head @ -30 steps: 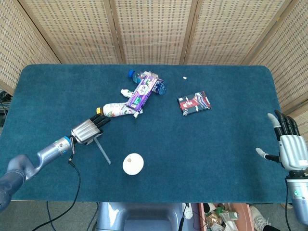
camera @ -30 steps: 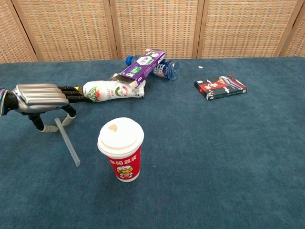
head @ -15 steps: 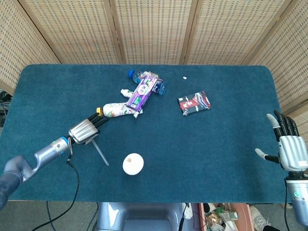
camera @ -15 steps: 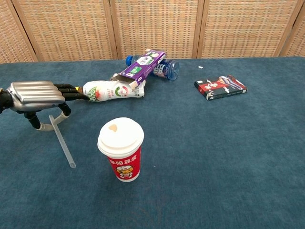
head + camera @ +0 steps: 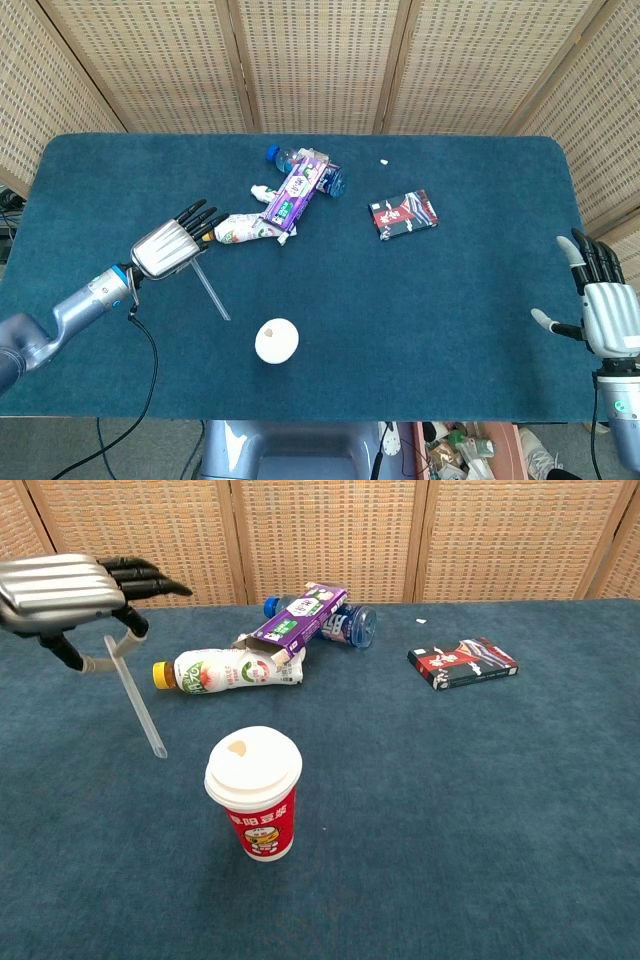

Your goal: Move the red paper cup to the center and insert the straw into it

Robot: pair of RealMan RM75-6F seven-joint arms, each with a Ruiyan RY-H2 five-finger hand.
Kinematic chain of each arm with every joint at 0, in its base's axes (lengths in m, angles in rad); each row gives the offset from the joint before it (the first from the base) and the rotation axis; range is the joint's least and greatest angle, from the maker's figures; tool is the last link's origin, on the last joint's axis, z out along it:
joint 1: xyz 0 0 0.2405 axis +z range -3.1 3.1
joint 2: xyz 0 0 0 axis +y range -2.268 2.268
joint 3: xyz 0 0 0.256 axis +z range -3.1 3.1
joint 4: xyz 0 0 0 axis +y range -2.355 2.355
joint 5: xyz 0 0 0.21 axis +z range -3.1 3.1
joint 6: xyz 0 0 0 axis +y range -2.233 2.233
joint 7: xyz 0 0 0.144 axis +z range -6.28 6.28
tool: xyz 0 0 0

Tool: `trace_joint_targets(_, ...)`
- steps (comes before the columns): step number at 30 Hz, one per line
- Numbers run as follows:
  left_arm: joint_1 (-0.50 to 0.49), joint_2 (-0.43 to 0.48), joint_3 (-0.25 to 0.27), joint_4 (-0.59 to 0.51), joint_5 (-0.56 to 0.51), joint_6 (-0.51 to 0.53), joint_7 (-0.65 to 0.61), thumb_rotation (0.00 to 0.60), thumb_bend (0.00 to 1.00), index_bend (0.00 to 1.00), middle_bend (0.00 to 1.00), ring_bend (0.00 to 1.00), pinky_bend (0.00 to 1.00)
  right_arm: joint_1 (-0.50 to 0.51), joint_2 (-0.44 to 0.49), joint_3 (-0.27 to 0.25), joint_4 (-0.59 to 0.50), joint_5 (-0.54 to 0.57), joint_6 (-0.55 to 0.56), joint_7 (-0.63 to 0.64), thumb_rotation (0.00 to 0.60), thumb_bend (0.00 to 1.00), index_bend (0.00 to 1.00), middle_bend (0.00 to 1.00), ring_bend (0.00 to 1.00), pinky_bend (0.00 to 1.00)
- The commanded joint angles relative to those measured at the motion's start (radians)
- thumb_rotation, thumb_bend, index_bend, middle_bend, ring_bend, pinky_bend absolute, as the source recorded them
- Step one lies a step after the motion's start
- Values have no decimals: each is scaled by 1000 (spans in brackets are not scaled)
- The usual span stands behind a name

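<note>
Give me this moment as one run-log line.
left hand: pinches straw, lifted off table | right hand: open, idle at table edge | red paper cup: upright, lid on, straw not inserted

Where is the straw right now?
The straw hangs from the left hand, raised off the table at the left of the chest view, its lower end left of the red paper cup.
</note>
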Motion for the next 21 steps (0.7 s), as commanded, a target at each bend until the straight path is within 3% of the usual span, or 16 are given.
trace_joint_targets(1, -31, 131, -75, -180, 24, 106, 259, 600, 345, 636, 0, 0, 0, -1, 2, 0, -3, -5, 2, 3, 600, 0, 0, 0, 0, 0)
trace_joint_targets(7, -45, 334, -150, -567, 26, 82, 682, 600, 346, 636, 0, 0, 0, -8, 13, -1, -16, -14, 9, 15, 600, 0, 0, 0, 0, 0)
trace_joint_targets(11, -37, 401, -187, -738, 17, 53, 888, 600, 346, 636, 0, 0, 0, -14, 21, 2, -22, -21, 20, 34, 600, 0, 0, 0, 0, 0)
trace_joint_targets(16, -26, 435, -221, -886, 33, 30, 1073, 600, 346, 636, 0, 0, 0, -21, 27, 1, -14, -33, 29, 68, 600, 0, 0, 0, 0, 0)
trace_joint_targets(21, -28, 460, -230, -955, 55, -26, 1171, 600, 346, 636, 0, 0, 0, -27, 31, 1, -10, -39, 36, 88, 600, 0, 0, 0, 0, 0)
